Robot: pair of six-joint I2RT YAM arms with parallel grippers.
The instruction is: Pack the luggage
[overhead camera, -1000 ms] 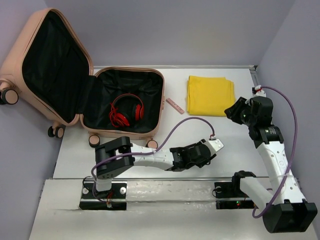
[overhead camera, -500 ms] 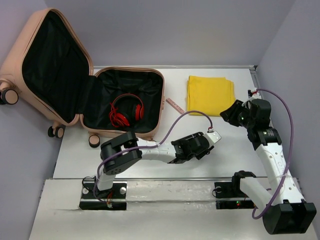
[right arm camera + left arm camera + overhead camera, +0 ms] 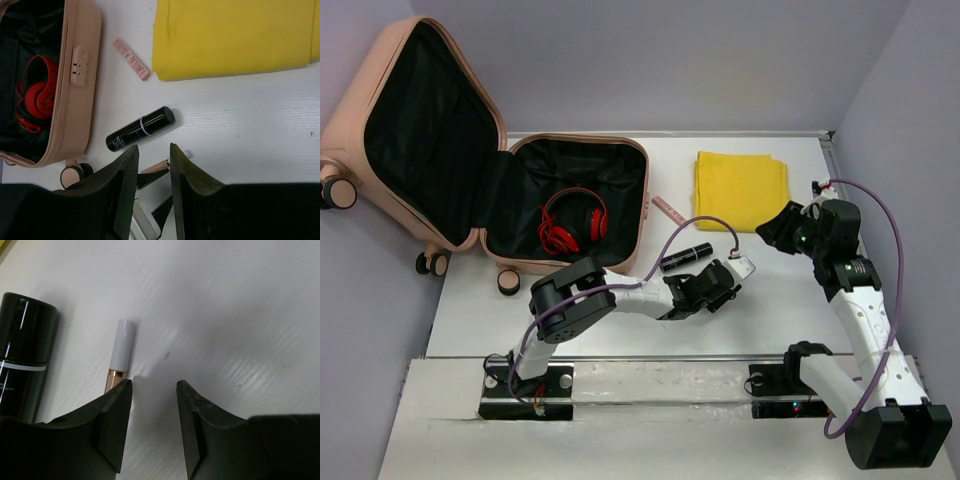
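The salmon-pink luggage (image 3: 638,215) lies open at the back left with its lid raised, and red headphones (image 3: 572,222) lie on the black lining. Its rim shows in the right wrist view (image 3: 76,85). My left gripper (image 3: 705,293) is open and empty, low over the table. In its wrist view (image 3: 154,386) a small white-capped peach tube (image 3: 120,355) lies by the left finger. A black bottle (image 3: 685,257) lies just behind it. My right gripper (image 3: 775,228) is open and empty above the table, near the yellow cloth (image 3: 741,190).
A thin pink stick (image 3: 670,211) lies between the luggage and the yellow cloth. A purple cable (image 3: 705,225) arcs over the table by the left wrist. Grey walls close in the back and right. The black bottle (image 3: 140,129) lies beyond my right fingers.
My left gripper has moved left and toward the back. The black bottle, not visible before, now shows on the table behind it. My right gripper has shifted slightly left.
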